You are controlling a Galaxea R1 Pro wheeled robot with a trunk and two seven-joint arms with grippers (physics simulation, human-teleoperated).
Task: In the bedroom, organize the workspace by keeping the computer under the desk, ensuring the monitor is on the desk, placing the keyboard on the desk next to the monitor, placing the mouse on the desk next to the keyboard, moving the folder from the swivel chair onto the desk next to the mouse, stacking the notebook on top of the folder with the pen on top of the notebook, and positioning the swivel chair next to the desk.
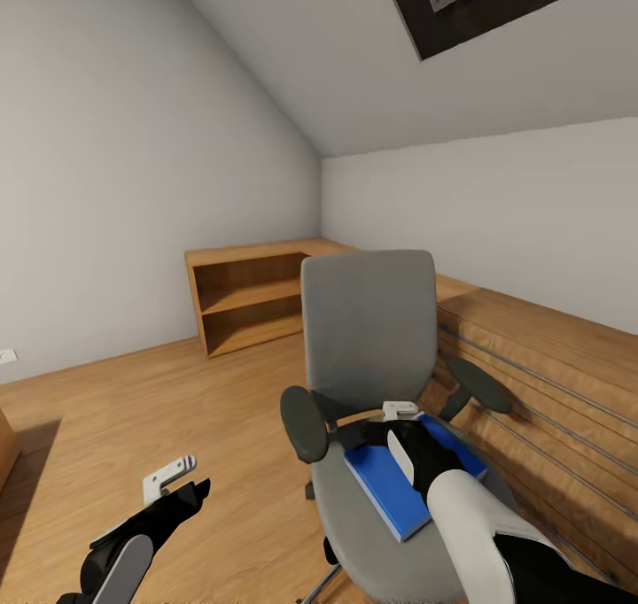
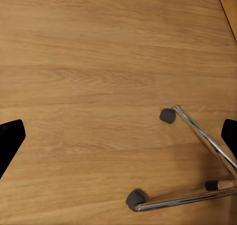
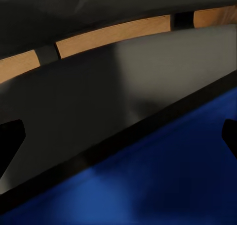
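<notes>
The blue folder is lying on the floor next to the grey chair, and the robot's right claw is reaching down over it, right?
Not quite. The blue folder lies on the seat of the grey chair, not on the floor. The head view shows this. The rest holds: the right claw reaches down over it.

The wood floor point(image 1: 133, 409) left of the swivel chair point(image 1: 368, 338) is wide open, but its black armrests point(image 1: 304, 422) and tall back block the sides of the folder point(image 1: 390, 484).
</notes>
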